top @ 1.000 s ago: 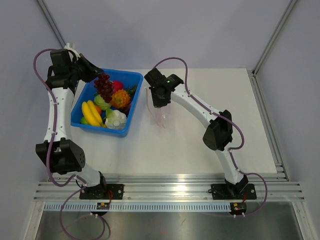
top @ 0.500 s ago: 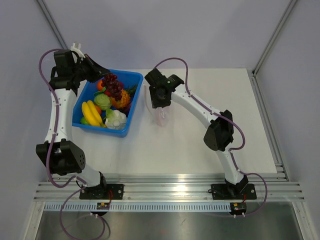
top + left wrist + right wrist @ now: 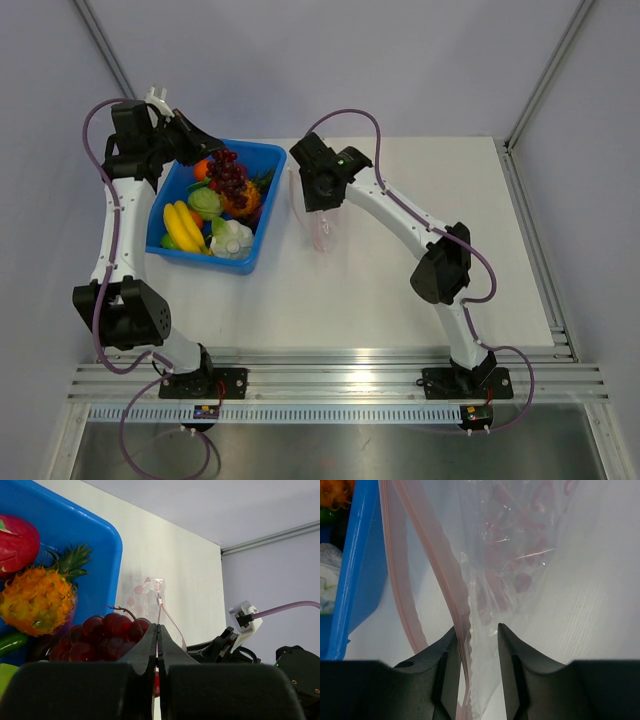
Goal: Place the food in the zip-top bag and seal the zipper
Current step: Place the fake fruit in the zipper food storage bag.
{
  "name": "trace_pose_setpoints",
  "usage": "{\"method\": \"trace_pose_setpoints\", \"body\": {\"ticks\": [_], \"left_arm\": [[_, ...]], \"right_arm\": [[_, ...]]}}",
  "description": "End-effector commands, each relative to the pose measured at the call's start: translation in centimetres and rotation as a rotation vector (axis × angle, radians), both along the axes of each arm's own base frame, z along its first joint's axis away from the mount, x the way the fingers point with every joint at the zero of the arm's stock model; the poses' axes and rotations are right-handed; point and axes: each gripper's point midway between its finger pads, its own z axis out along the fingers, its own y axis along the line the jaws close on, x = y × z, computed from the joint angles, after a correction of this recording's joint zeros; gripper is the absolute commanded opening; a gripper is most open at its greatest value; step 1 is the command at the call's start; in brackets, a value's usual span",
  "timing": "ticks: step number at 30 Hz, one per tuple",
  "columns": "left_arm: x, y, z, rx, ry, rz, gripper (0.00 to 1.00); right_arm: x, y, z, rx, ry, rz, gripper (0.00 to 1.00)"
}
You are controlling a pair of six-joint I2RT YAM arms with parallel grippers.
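Our left gripper is pinched tight on the purple grapes, so they hang just above the far end of the blue tray; the bananas sit lower down in the same tray; the zip-top bag lies just right of the tray; our right gripper is down over it, fingers partly apart, with the pink zipper running loose between them, not squeezed.

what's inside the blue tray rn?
In the tray: bananas, a pale cabbage, a green apple, a spiky orange fruit and an orange. The grapes hang above in the shut left pincer, covering whatever lies beneath them.
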Motion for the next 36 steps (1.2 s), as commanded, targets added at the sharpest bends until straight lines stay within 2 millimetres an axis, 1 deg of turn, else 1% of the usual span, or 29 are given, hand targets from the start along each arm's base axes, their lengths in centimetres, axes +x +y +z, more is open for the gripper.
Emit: {"method": "trace_pose_setpoints", "body": {"ticks": [1,3,4,5,7,11,13,15,16,17,18,19,20,24,26,27,32,35,36], "left_arm": [[0.0,-1.1,1.9,-0.015,-0.077,-0.053,0.0],[0.0,-1.2,2.0,-0.016,-0.079,-0.057,0.0],[0.0,-1.2,2.1,-0.018,-0.083,-0.058,0.0],[0.0,-1.3,2.2,-0.02,-0.085,-0.064,0.0],[0.0,-1.6,2.3,-0.024,-0.086,-0.073,0.0],[-0.2,-2.2,2.8,-0.032,-0.097,-0.1,0.0],[-0.6,-2.6,3.2,-0.038,-0.107,-0.119,0.0],[-0.9,-2.9,3.9,-0.056,-0.124,-0.141,0.0],[-1.0,-3.1,4.1,-0.063,-0.13,-0.15,0.0],[-1.4,-3.3,4.8,-0.079,-0.139,-0.165,0.0],[-1.5,-3.5,5.5,-0.084,-0.162,-0.174,0.0],[-1.7,-3.7,6.0,-0.09,-0.171,-0.183,0.0],[-2.1,-3.9,6.6,-0.106,-0.176,-0.197,0.0],[-3.0,-4.8,9.1,-0.148,-0.234,-0.242,0.0],[-3.5,-5.3,9.9,-0.168,-0.244,-0.258,0.0],[-3.9,-5.5,10.6,-0.172,-0.267,-0.268,0.0],[-5.1,-6.1,12.8,-0.211,-0.303,-0.301,0.0],[-5.8,-7.0,14.0,-0.232,-0.333,-0.328,0.0],[-6.2,-7.7,14.3,-0.24,-0.337,-0.348,0.0]], "right_arm": [[-0.3,0.5,5.4,0.068,-0.109,0.0,0.41],[-0.4,0.5,5.8,0.074,-0.119,0.001,0.34],[-0.3,0.5,5.8,0.072,-0.121,-0.001,0.28],[-0.2,0.5,5.8,0.071,-0.123,-0.005,0.09],[-0.2,0.4,5.5,0.065,-0.121,-0.007,0.0],[-0.1,0.9,4.7,0.065,-0.104,0.0,0.0],[0.1,1.6,5.3,0.096,-0.113,0.008,0.0],[0.3,2.3,5.0,0.109,-0.105,0.022,0.0],[0.6,2.6,5.6,0.125,-0.118,0.023,0.0],[0.8,2.8,4.8,0.114,-0.107,0.028,0.0],[0.9,3.1,5.1,0.122,-0.111,0.03,0.0],[1.0,3.2,4.8,0.12,-0.108,0.033,0.0],[1.1,3.5,4.2,0.119,-0.097,0.036,0.0],[1.2,4.4,3.2,0.14,-0.073,0.041,0.0],[1.2,4.9,2.7,0.155,-0.062,0.042,0.0],[1.1,5.1,2.5,0.159,-0.055,0.046,0.0],[1.2,5.9,2.0,0.189,-0.037,0.05,0.0],[1.2,6.4,1.8,0.207,-0.025,0.055,0.0],[1.2,6.5,1.9,0.213,-0.026,0.056,0.0]]}}
